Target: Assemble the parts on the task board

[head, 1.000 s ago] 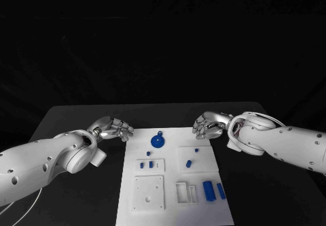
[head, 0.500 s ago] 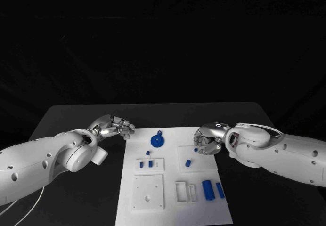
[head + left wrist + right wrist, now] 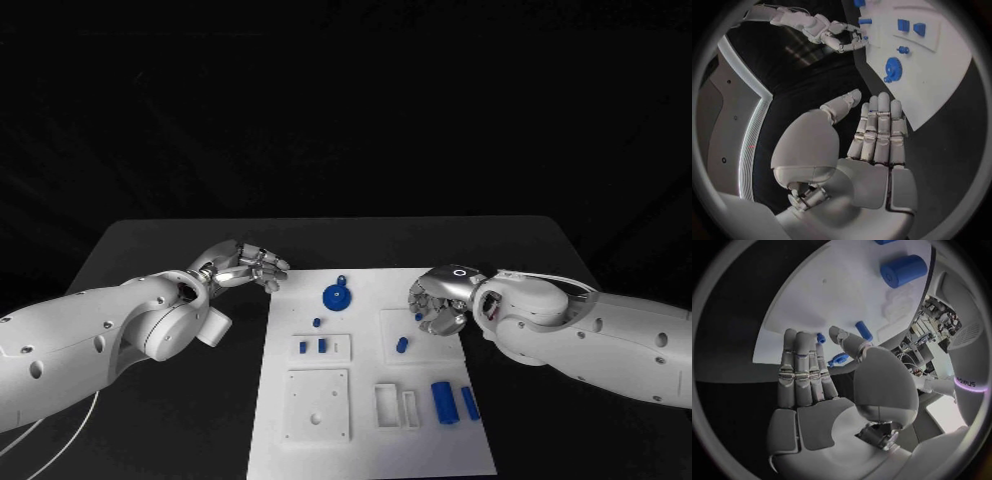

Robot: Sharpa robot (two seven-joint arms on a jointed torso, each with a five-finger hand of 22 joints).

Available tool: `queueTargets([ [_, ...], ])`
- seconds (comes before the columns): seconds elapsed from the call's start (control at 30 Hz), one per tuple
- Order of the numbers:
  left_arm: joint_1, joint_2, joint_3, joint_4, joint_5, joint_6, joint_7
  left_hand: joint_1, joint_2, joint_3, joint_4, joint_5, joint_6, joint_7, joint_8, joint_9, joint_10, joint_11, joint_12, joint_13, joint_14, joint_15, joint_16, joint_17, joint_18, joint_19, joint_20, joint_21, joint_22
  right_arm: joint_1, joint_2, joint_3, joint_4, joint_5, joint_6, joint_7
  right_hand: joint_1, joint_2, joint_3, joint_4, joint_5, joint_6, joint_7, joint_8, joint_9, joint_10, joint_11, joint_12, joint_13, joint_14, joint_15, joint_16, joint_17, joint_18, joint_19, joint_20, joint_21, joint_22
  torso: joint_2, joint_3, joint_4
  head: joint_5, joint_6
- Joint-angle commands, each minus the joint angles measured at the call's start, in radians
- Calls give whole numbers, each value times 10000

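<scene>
The head camera is looking down from above onto the tabletop (image 3: 173, 250), taking in the whole task board (image 3: 372, 400) from a distance. The left wrist camera is sitting close behind the left hand (image 3: 873, 135), facing along its fingers toward the board's near corner beyond the fingertips. The right wrist camera is sitting just as close behind the right hand (image 3: 811, 375), facing the board directly past its fingers. All three views are sharing the board.
</scene>
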Motion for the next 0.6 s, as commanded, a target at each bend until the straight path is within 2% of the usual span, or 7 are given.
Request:
queueTargets([
  [0.03,0,0,5,-18,104,-95,190,-26,53,-34,3,58,-88,-14,9,-11,-20,40,-51,-15,43,43,-66,22,-70,-42,56,-44,14,-99,72,-60,-22,-299,-51,-144,154,13,199,69,-166,95,-10,62,22,151,-48,9,48,128,-43,130,95,123,122,-50,109,56,3,-2,-2,4,-24],
  [0.23,0,6,5,-21,109,-71,182,-35,49,-42,13,57,-100,-9,10,-14,-34,51,-69,-23,40,51,-105,51,-74,-54,63,-58,23,-199,197,-61,-39,-355,47,-111,230,26,462,208,-215,169,-40,81,39,232,-76,-19,116,153,-73,222,194,123,158,-90,203,141,2,1,2,30,-58],
  [0.37,0,0,5,-31,110,-61,163,-43,55,-47,25,54,-106,-6,12,-16,-36,55,-76,-26,45,53,-124,70,-75,-56,66,-64,29,-327,255,-61,-55,-628,162,-115,443,67,749,305,-256,556,-211,254,118,630,-225,153,281,377,-222,518,398,123,460,-221,447,314,-1,0,0,35,-79],
  [0.47,0,-9,5,-27,111,-51,147,-47,56,-50,30,50,-110,-5,12,-17,-37,56,-80,-28,48,53,-134,81,-75,-57,67,-67,33,-357,271,-61,-84,-740,117,-177,583,181,863,262,-277,928,-373,409,211,975,-386,329,447,546,-382,974,673,123,755,-400,772,601,-2,-4,0,44,-98],
  [0.6,0,-8,5,-30,111,-65,143,-48,52,-54,32,45,-115,-4,13,-19,-42,59,-87,-32,51,54,-148,96,-75,-59,67,-71,38,-379,315,-61,-102,-882,159,-293,586,268,960,198,-270,1135,-457,473,310,1164,-487,429,626,595,-482,1390,869,123,899,-518,1049,916,0,-4,-3,46,-96],
])
